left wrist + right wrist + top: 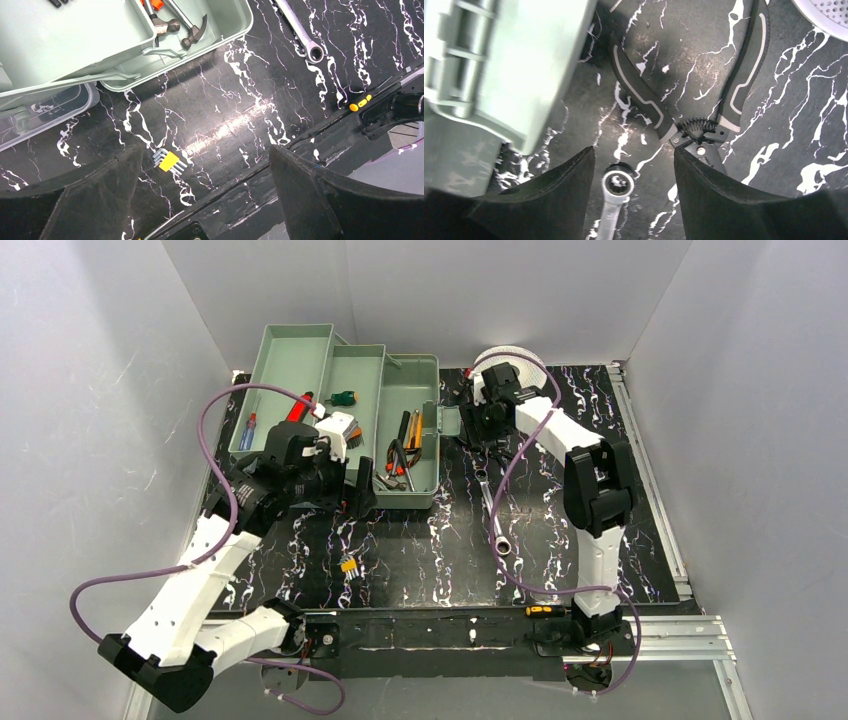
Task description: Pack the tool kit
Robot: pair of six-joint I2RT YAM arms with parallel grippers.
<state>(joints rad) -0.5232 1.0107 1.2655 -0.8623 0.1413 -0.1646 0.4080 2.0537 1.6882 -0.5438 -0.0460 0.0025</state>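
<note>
Between the right gripper's (633,151) fingers we see only the ring end of the ratchet wrench (616,183). The jaws stand partly apart and touch nothing, so nothing is held there. The fingers straddle the wrench head from above, which we take as lining up for a pinch across its narrow neck. The wrench lies flat on the table, so that is the only way in. Just beyond the right finger lie the spring-loaded pliers (694,131), handles splayed. They are close enough that a careless close could nudge them. To the other side rises the outer wall of the toolbox (539,65), and the white perforated basket (829,12) sits at the far corner.

The left gripper (205,150) has its jaws spread as wide as they go, and they are empty. It hangs high over the black marbled table (235,100), with the hex key set (169,161) lying near its left finger. We judge this to be its next target.

The toolbox stands open at the back left of the table with its trays fanned out. A claw hammer (196,27) and other tools are already in the base. Packing looks partly done, since the wrench, pliers and hex keys are all outside.
</note>
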